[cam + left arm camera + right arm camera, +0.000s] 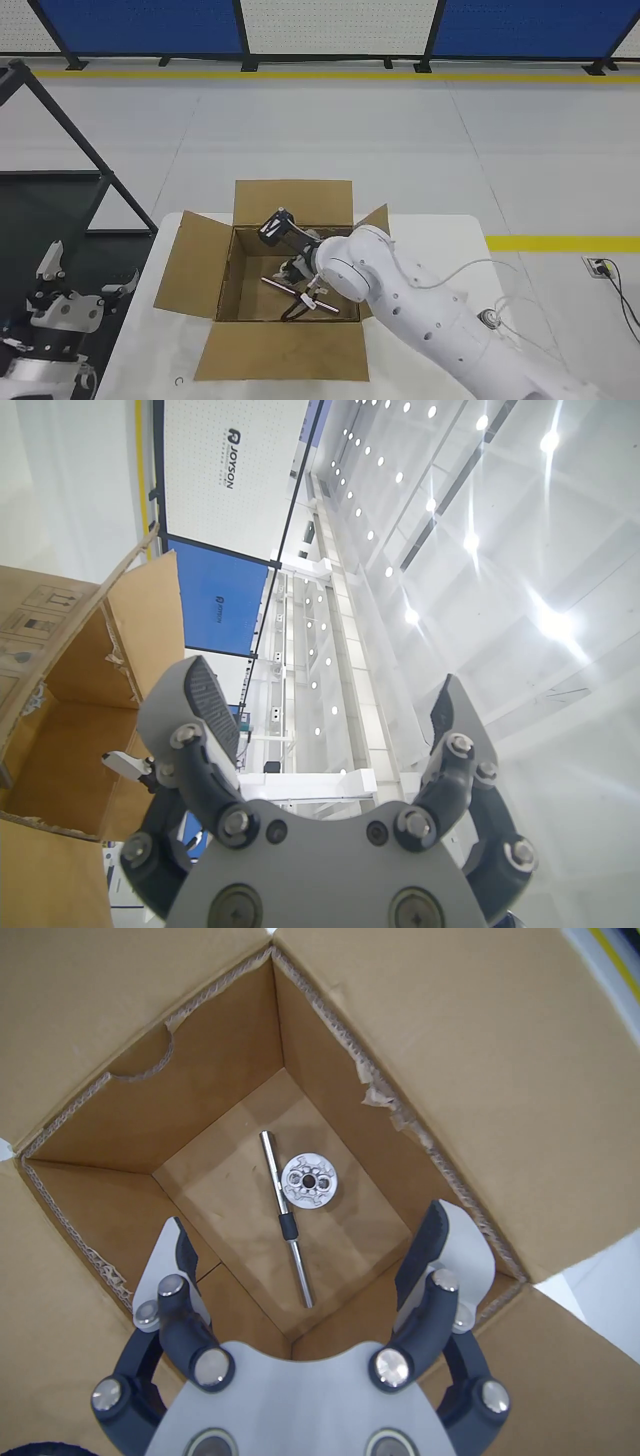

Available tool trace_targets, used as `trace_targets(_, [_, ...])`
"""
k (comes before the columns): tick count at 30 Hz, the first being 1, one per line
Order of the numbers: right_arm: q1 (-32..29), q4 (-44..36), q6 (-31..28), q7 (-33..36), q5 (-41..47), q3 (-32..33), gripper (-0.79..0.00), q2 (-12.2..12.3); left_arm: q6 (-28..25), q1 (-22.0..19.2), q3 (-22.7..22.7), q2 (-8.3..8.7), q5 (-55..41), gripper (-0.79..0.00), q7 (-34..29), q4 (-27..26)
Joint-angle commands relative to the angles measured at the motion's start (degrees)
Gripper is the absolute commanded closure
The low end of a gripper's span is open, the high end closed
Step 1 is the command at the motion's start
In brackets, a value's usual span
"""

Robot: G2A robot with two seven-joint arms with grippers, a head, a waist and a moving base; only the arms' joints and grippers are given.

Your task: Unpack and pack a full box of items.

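Inside, the brown box [225,1078] holds a metal rod [287,1224] and disc [311,1182].

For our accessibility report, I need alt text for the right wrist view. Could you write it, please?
The open right gripper hangs above an open cardboard box, looking straight down into it. On the box floor lie a metal rod with a dark sleeve and, right beside it, a round metal disc with a centre hole.
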Motion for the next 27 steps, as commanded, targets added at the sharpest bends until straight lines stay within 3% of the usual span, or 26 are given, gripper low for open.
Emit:
trace_targets(1, [0.91,3.72,-2.50,-0.40,1.79,-0.82,-0.785,-1.02,-0.29,0.36,-0.05,0.01,0.33,-0.785,-0.42,-0.26])
trace_targets(10, [4.83,20.01,-8.70,-3.96,7.49,-5.60,-0.785,-7.42,-1.19,1.87,-0.48,-0.07,-0.03,-0.785,-1.30,-0.95])
trace_targets(19, [6.90,33.52,-7.15,-7.99,10.50,-8.06,-0.785,-14.04,-1.19,1.87,-0.48,-0.07,-0.03,-0.785,-1.30,-0.95])
trace_targets(27, [8.07,42.54,-5.35,-11.78,11.35,-8.28,-0.785,-18.18,-1.19,1.87,-0.48,-0.07,-0.03,-0.785,-1.30,-0.95])
